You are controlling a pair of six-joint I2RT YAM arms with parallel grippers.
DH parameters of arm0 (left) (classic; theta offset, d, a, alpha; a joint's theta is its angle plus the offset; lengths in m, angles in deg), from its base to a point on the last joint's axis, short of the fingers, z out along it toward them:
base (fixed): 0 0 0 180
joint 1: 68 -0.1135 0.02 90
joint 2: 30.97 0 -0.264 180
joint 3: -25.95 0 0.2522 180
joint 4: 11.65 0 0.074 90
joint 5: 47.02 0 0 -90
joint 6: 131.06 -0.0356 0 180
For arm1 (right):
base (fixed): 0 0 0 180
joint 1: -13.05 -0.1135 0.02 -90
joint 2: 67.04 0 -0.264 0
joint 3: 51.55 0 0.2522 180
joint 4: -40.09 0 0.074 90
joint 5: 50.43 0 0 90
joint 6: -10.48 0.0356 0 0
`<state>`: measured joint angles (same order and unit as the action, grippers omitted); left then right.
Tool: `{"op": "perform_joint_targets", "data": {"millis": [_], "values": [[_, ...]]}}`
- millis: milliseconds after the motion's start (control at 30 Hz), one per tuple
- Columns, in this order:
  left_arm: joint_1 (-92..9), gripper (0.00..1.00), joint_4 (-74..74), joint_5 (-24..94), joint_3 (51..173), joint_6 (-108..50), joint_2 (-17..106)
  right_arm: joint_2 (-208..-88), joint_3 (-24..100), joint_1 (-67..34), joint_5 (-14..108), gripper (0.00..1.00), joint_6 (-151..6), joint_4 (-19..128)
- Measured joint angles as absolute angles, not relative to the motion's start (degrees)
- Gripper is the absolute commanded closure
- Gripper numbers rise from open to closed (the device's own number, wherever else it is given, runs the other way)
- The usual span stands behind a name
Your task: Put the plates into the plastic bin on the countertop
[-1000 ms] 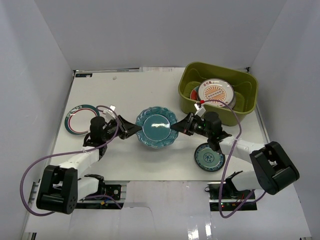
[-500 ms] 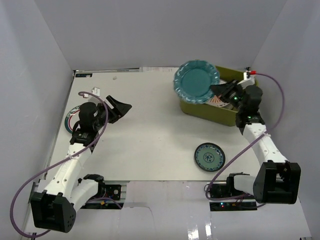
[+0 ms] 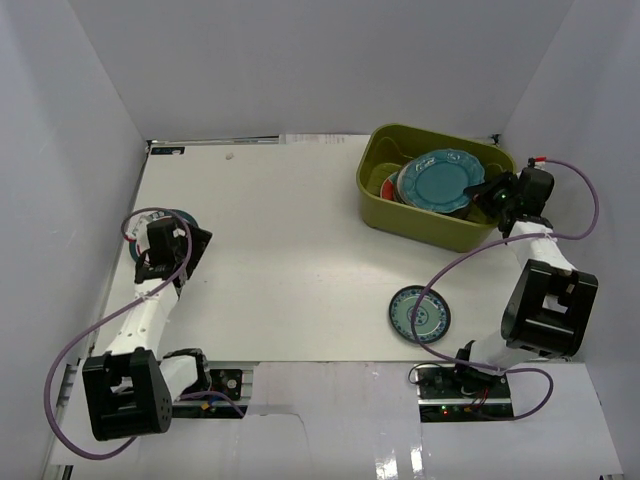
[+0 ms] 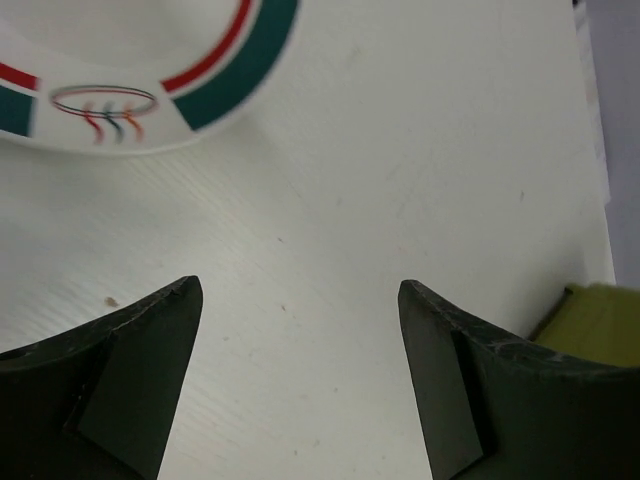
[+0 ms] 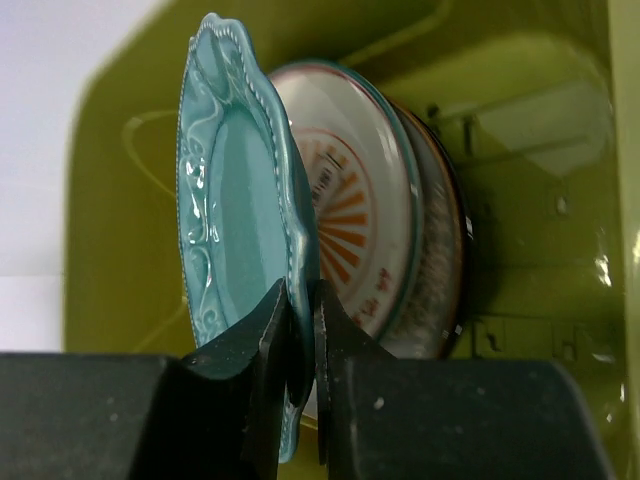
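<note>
The right gripper is clamped on the rim of the one scalloped teal plate, inside the olive-green bin, over the orange sunburst plate. Two plates lie on the worktop: the small teal patterned plate, and the green-rimmed white plate near the left gripper, whose jaws stand apart.

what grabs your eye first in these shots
The scalloped teal plate, pinched by its rim in the right gripper, is over the orange sunburst plate inside the olive-green bin at the far right. A small teal plate lies on the countertop, and the left gripper hangs open near a green-rimmed plate at the left.
</note>
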<state>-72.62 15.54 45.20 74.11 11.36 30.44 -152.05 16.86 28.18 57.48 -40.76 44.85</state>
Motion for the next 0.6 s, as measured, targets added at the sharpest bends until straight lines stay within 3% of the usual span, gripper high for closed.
{"op": "perform_joint_targets", "data": {"millis": [167, 233, 267, 333, 367, 600], "values": [[-79.79, 0.02, 16.09, 48.74, 71.31, 13.33, 29.76, -154.35, 16.86, 28.14, 57.61, 0.71, -41.22, 46.86], [-82.41, 0.02, 16.75, 49.89, 70.46, 14.29, 29.74, -154.98, 17.17, 28.05, 57.78, 0.52, -40.96, 46.91], [-83.60, 0.02, 16.90, 50.13, 70.17, 14.81, 29.72, -155.31, 17.71, 28.05, 57.87, 0.31, -41.24, 46.93], [-85.30, 0.02, 17.10, 50.48, 70.06, 15.67, 29.74, -155.75, 19.03, 28.05, 58.05, 0.06, -41.70, 46.45], [-86.26, 0.02, 16.83, 50.66, 70.06, 16.06, 29.83, -155.75, 19.55, 28.03, 58.16, 0.10, -42.31, 46.45], [-90.68, 0.03, 14.08, 50.83, 70.09, 17.79, 36.12, -152.16, 20.05, 26.24, 53.72, 0.10, -45.65, 46.73]]}}
